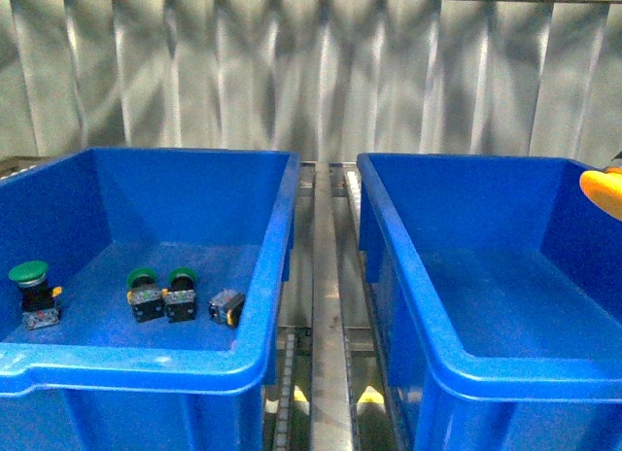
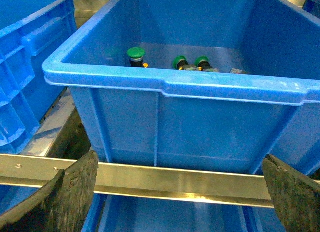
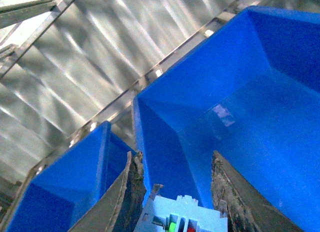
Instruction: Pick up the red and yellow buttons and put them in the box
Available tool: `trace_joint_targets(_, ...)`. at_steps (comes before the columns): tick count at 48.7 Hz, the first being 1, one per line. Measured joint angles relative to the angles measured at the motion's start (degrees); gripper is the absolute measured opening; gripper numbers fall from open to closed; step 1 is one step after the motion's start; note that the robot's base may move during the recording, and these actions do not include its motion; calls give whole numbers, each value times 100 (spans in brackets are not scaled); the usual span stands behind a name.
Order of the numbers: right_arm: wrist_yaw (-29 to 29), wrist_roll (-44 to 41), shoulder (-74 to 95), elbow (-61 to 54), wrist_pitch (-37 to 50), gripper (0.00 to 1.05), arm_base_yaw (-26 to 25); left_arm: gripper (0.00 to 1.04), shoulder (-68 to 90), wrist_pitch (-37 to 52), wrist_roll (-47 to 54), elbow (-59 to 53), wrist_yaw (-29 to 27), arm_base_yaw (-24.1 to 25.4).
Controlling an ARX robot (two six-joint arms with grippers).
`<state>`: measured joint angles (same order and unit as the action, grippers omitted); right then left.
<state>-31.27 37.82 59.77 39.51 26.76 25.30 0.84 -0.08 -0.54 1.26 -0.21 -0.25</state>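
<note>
Green-capped switches (image 1: 161, 293) in left bin (image 1: 146, 359)

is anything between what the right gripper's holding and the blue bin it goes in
Nothing visible does. The right gripper is closed on a pale block, its cap out of view, and the blue bin lies open right beyond it, with no lid or other object across its mouth.

yellow button (image 1: 603, 190) cut off by frame edge
</note>
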Motion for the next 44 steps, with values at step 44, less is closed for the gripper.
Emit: trace_joint_targets(44, 726, 483, -199, -59, -271, 31, -1250, 97, 0, 4, 2, -2, 17, 2)
